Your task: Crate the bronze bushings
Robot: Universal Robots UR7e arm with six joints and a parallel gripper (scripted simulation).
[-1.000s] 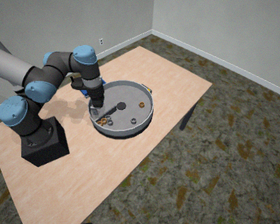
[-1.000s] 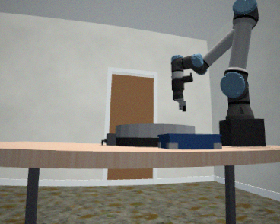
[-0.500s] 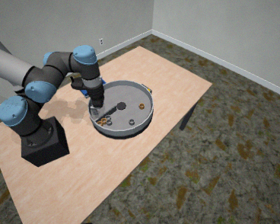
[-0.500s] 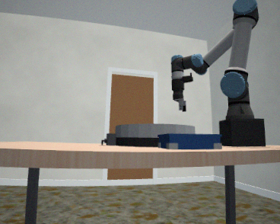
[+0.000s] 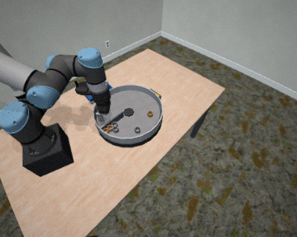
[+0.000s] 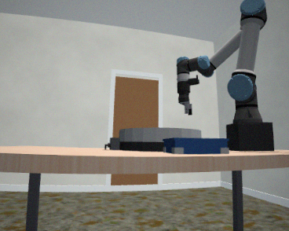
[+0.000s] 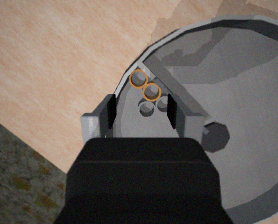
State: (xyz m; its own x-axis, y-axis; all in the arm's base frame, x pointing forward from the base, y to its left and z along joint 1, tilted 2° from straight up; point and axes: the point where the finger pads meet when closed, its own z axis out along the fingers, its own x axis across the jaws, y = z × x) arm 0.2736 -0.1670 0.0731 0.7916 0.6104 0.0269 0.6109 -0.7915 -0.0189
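My gripper is open and empty, pointing down above the turning table. Two bronze bushings touch near the rim beside the bar: one bronze bushing nearest the rim, another bronze bushing beside it. A steel bushing and a second steel bushing, partly behind a finger, lie close to them. Across the disc lie a third bronze bushing and a third steel bushing. The blue crate stands beside the turning table; its inside is hidden.
A fixed dark bar runs from the hub to the rim, beside the cluster. The raised rim surrounds the disc. A small dark box stands at the table's outer side. The robot's black base stands on the wooden table.
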